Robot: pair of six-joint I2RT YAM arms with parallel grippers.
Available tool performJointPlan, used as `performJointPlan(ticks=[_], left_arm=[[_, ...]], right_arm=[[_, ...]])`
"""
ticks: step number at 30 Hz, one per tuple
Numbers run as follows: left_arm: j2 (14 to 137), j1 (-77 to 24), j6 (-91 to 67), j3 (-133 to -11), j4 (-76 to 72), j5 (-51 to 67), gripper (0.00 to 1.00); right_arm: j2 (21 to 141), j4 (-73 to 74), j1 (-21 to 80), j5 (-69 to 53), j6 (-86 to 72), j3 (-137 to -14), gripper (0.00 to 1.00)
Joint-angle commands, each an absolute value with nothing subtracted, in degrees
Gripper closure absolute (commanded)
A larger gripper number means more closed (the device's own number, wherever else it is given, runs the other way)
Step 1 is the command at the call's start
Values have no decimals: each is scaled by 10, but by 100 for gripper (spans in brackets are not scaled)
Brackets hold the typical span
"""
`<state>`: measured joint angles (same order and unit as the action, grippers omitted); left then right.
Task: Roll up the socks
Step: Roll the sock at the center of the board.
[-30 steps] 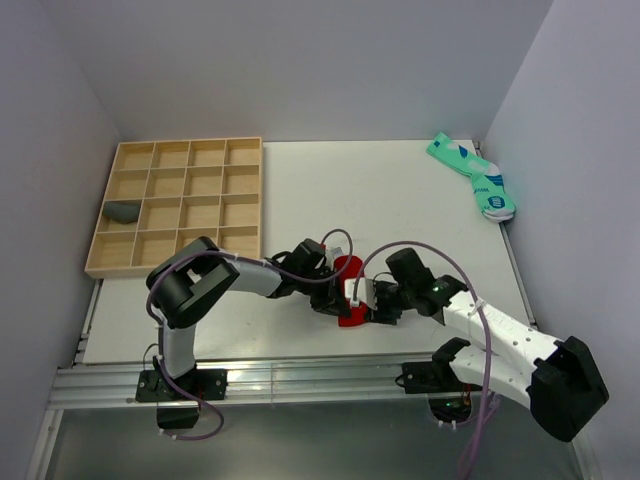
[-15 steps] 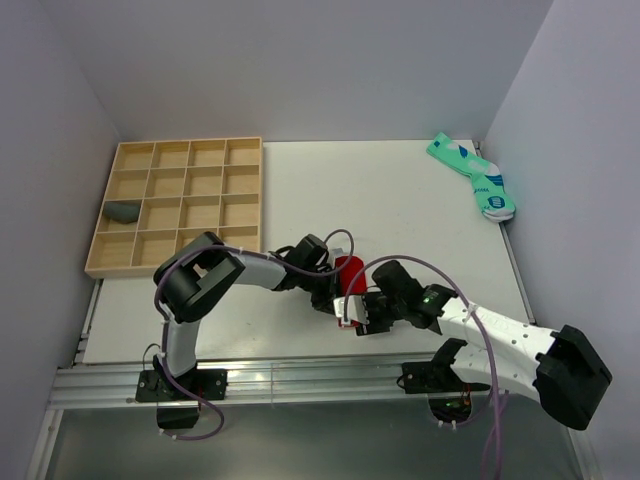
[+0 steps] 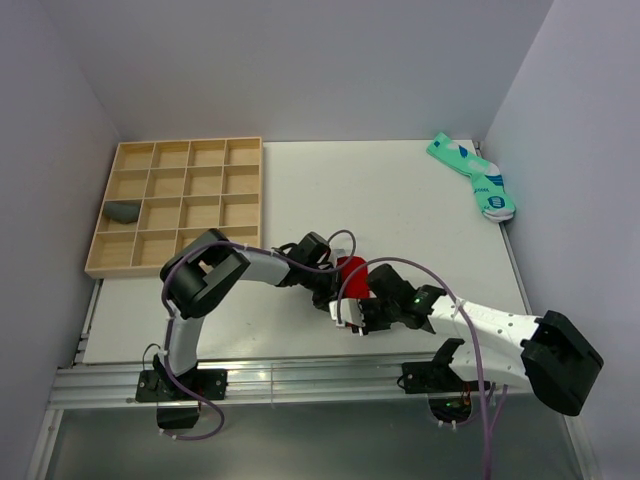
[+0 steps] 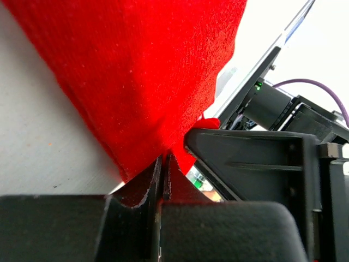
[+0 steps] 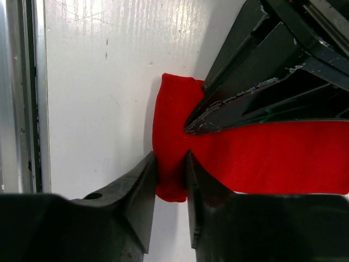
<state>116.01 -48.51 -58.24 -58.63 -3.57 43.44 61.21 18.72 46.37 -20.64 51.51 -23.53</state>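
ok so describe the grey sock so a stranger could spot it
Find the gridded wooden tray at the left of the table. In its leftmost column, second compartment from the near edge, lies the grey sock, bunched up. It is plain and dark, unlike the red sock and the mint-green socks out on the table.

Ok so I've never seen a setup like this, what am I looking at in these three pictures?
It is two robot arms bolted at the near edge of a white table. Each arm ends in a two-finger tool. The wide picture looks down from above and behind them; the two close-ups come from cameras on the wrists. On the table lie a wooden tray with a dark grey sock in one compartment, mint-green socks in the far right corner, and a red sock between the arms. The left tool is shut on its fabric, and the right tool grips its folded end.
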Motion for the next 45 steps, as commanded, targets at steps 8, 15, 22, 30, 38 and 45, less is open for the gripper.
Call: performJointPlan(ticks=[8,15,22,30,38,45], left_arm=[[1130,-469,-642,-527,-96,341,85],[1052,-455,-643,-465,-126,236,80],[958,-457,-619,-416,-144,129,82],[885,-501,-554,-349,-202,11,82],[893,-555,-492,-283,-380,4,81],[902,-579,-393,-296,-432,13,66]], right_arm=[[635,200,429,-263,497,-262,81],[714,313,353,-379,530,-346,81],[805,409,310,-450,560,-422,80],[949,532,261,-505,610,-524,80],[1100,671,211,-543,667,-643,80],[1121,656,206,-533,642,-648,80]])
